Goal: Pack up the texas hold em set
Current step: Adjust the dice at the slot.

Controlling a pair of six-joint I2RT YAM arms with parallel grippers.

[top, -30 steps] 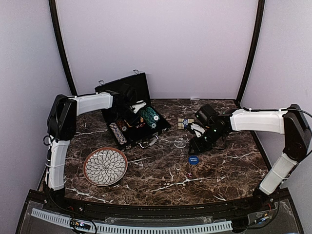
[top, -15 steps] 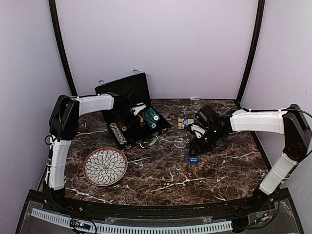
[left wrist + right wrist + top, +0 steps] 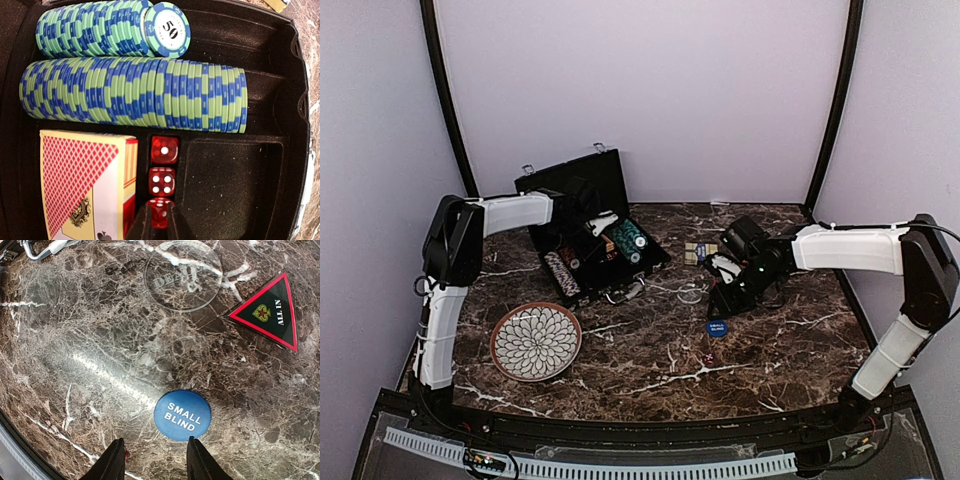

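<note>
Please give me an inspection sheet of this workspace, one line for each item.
surface: brown marble table, no spill seen.
job's things: briefcase open; chips, card deck, three dice inside; Small Blind button, clear dealer button, All In marker lie outside.
clutter: patterned plate.
grippers: left gripper flanks one die, grip unclear; right gripper open above table.
cables: black cable loops at left side.
surroundings: plain walls.

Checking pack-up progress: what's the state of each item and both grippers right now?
Briefcase, open, lid up.
Green chips, two rows seated in the briefcase.
Card deck, in the briefcase.
Dice, three in their slot.
Small blind button, on the table, face up.
Clear dealer button, on the table.
All-in marker, on the table.
Left gripper, around one die, grip unclear.
Right gripper, open, empty.
</note>
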